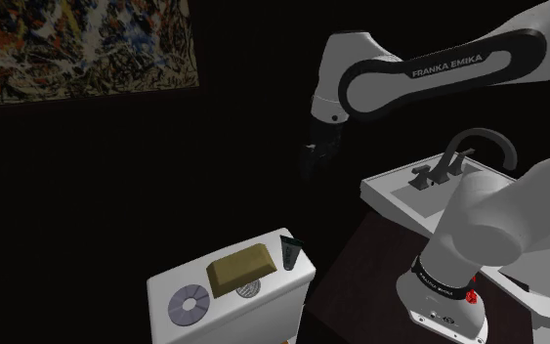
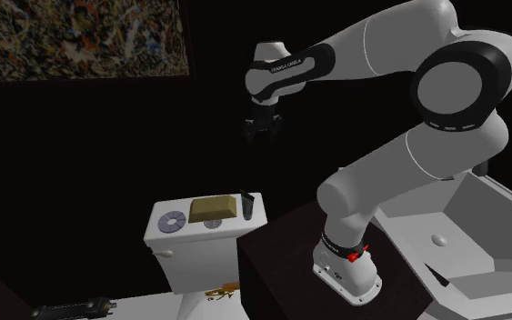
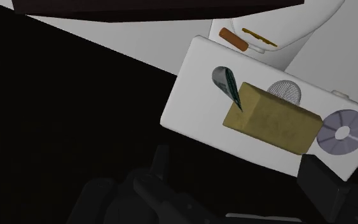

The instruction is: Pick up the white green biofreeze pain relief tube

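The tube [image 1: 288, 252] is dark green with a pale end and stands near one end of a white toilet tank lid [image 1: 165, 285]. It appears again in the second exterior view as the tube [image 2: 246, 205], and in the wrist view as the tube [image 3: 229, 86], upright beside a tan block [image 3: 269, 119]. My black gripper [image 1: 312, 156] hangs high above the tank and off to the tube's side, well clear of it. In the wrist view the gripper [image 3: 238, 172] is open, with nothing between its fingers. The gripper [image 2: 263, 127] points downward.
On the lid lie the tan block [image 1: 243, 270], a silver disc [image 1: 189, 304] and a round button. A white sink [image 1: 400, 191] with a dark faucet [image 1: 458, 156] stands beside a dark cabinet [image 1: 370, 264]. A painting [image 1: 77, 44] hangs on the dark wall. Small items [image 2: 222, 293] lie on the floor.
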Controlling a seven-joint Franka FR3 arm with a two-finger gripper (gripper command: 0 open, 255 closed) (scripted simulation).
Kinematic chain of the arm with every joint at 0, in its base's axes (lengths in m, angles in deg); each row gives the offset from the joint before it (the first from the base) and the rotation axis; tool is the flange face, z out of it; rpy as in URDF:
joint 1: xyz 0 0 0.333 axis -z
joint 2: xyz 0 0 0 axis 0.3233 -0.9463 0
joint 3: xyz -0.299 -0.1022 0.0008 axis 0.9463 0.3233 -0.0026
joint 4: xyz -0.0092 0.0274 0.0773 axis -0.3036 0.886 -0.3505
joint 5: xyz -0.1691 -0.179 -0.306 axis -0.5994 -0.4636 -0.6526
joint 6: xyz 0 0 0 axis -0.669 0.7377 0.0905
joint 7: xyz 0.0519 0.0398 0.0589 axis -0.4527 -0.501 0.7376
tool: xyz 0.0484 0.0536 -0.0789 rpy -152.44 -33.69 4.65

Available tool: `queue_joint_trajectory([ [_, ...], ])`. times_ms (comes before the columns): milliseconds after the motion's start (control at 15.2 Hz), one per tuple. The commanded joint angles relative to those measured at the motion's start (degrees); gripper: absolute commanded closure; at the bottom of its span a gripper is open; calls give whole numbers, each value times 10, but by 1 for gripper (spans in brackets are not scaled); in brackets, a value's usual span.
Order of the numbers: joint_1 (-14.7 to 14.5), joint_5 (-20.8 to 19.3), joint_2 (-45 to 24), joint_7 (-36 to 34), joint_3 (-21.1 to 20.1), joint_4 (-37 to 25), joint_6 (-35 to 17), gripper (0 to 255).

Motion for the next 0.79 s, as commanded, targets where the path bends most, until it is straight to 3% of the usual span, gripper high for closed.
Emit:
queue_joint_trajectory([
  [0, -4, -2, -27, -1, -11, 16, -44, 0],
  [396, -12, -17, -135, -20, -49, 42, -174, 0],
  [726, -7, -60, -248, -56, -82, 40, -279, 0],
])
